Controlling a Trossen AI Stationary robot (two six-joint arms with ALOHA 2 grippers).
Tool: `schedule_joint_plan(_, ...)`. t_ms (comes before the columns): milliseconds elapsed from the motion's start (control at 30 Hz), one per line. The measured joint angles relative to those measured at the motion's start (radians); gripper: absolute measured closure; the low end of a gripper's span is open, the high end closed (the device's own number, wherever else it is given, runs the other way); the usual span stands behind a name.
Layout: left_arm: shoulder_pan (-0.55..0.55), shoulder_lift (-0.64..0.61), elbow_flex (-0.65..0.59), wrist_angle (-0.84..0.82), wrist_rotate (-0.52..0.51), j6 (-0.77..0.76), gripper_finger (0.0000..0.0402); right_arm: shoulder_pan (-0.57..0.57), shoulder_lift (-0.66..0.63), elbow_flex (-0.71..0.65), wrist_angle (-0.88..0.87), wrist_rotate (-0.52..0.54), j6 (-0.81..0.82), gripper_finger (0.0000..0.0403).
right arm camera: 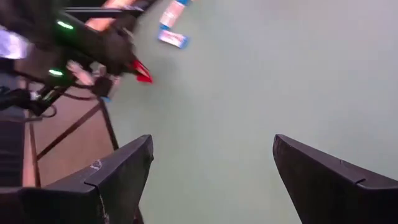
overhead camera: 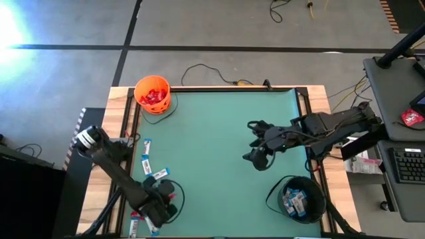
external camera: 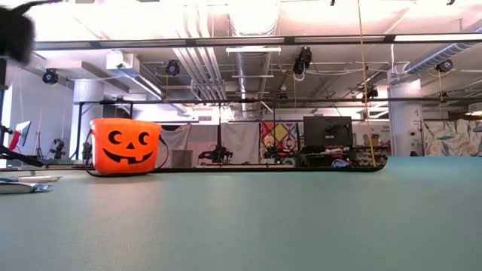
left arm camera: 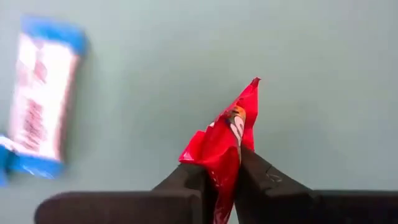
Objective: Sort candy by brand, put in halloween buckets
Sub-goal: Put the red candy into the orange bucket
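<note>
My left gripper (overhead camera: 172, 196) is near the table's near left corner, shut on a red candy packet (left arm camera: 225, 140). Several blue-and-white bars (overhead camera: 158, 175) lie flat on the green mat beside it, and one shows in the left wrist view (left arm camera: 40, 99). The orange bucket (overhead camera: 152, 93) stands at the far left with red packets inside. The black bucket (overhead camera: 297, 199) stands at the near right with blue-and-white bars inside. My right gripper (overhead camera: 255, 144) is open and empty over the mat's right half, between the two buckets. My left gripper pinches the red packet between its two fingers (left arm camera: 261, 177) at the packet's lower end (left arm camera: 224, 171). The crumpled upper end with its pointed corner (left arm camera: 252, 87) sticks out past the fingertips. The packet appears clear of the mat, as the right wrist view (right arm camera: 142, 71) also shows.
A red packet (overhead camera: 136, 216) and more bars (overhead camera: 146, 146) lie along the mat's left side. A cable (overhead camera: 199, 70) runs along the far edge. A desk with a keyboard (overhead camera: 405, 166) stands to the right. The mat's middle (overhead camera: 212, 153) is bare.
</note>
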State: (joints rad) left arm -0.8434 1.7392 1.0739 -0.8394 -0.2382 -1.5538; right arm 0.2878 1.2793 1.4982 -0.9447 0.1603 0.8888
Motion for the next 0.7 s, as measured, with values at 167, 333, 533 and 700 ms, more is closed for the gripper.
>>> schedule_joint_plan(167, 0.1, -0.137, 0.004, -0.097, -0.12, 0.085, 0.0363, 0.001, -0.011, 0.0, -0.003, 0.026, -0.017, 0.0078)
schedule_joint_plan(333, 0.312, -0.293, 0.005, -0.275, -0.261, 0.196, 0.0354, -0.007, -0.03, 0.0, 0.057, 0.065, -0.123, 0.0078)
schedule_joint_plan(533, 0.797, -0.464, 0.005, -0.344, -0.346, 0.465, 0.0365, -0.019, -0.034, 0.0, 0.071, 0.078, -0.194, 0.0078)
schedule_joint_plan(700, 1.251, -0.5, 0.005, -0.202, -0.319, 0.829, 0.0365, -0.018, -0.035, 0.0, 0.067, 0.068, -0.232, 0.0078)
